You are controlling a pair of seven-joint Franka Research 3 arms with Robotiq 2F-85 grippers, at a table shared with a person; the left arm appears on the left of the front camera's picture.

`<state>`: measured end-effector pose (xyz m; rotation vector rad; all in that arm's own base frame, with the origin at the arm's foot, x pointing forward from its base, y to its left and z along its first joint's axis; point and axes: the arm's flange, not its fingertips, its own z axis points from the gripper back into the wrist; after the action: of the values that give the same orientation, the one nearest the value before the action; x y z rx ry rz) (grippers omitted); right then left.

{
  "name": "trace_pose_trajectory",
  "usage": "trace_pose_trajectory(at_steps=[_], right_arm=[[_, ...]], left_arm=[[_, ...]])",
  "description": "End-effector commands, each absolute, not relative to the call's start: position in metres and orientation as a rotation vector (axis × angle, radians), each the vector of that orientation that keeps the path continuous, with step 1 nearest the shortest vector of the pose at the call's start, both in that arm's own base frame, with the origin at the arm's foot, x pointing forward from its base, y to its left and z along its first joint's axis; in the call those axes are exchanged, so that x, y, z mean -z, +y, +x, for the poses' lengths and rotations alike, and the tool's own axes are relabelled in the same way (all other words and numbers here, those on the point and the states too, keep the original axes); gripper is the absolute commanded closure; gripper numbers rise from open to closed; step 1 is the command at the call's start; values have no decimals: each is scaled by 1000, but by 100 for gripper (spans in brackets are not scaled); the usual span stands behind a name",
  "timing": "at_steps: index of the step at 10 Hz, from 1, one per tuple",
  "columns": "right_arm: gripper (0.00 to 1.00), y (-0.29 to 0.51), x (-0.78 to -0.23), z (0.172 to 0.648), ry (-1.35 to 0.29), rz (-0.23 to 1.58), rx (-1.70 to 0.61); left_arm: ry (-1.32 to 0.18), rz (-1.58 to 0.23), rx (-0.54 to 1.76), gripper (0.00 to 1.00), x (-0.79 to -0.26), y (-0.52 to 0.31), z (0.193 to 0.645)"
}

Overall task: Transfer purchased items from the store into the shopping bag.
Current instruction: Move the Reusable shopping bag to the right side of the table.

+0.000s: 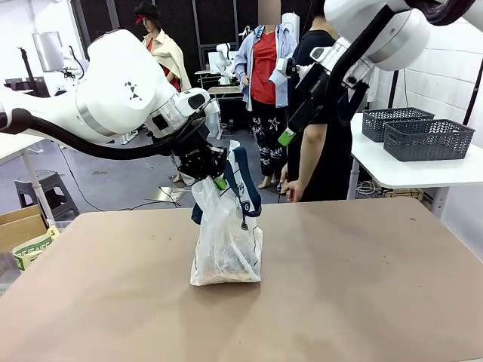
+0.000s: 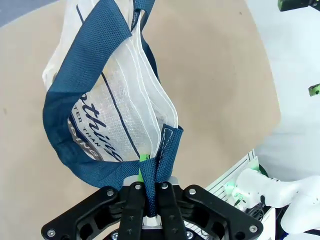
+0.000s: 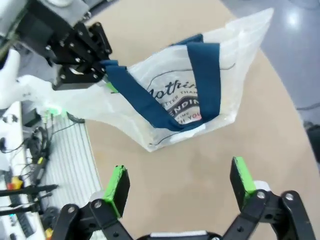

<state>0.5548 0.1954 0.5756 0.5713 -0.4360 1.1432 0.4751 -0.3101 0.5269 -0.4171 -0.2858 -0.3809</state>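
The translucent shopping bag (image 1: 226, 245) stands on the brown table (image 1: 362, 286), pulled up by one navy strap handle (image 2: 150, 192). My left gripper (image 1: 213, 175) is shut on that strap just above the bag's mouth, seen up close at the left gripper (image 2: 150, 200). The bag (image 2: 112, 117) hangs below it with its navy script print showing. Pale shapes lie in the bag's bottom; I cannot make them out. My right gripper (image 1: 287, 136) hovers high to the right of the bag. The right gripper (image 3: 180, 182) is open and holds nothing, with the bag (image 3: 200, 100) below it.
Two dark grey slotted baskets (image 1: 429, 139) stand on a white side table (image 1: 407, 170) at the far right. A person (image 1: 313, 143) in black stands beyond the table's far edge. A cardboard box (image 1: 23, 230) sits left of the table.
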Motion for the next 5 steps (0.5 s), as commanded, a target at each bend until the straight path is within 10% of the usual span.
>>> trace_pose_trajectory(at_steps=[1, 5], right_arm=[[0, 204, -563, 548, -491, 593, -1130], [0, 195, -576, 555, -436, 571, -1143]], left_arm=[[-284, -426, 373, 100, -528, -309, 475], [-284, -426, 373, 100, -528, -309, 475]])
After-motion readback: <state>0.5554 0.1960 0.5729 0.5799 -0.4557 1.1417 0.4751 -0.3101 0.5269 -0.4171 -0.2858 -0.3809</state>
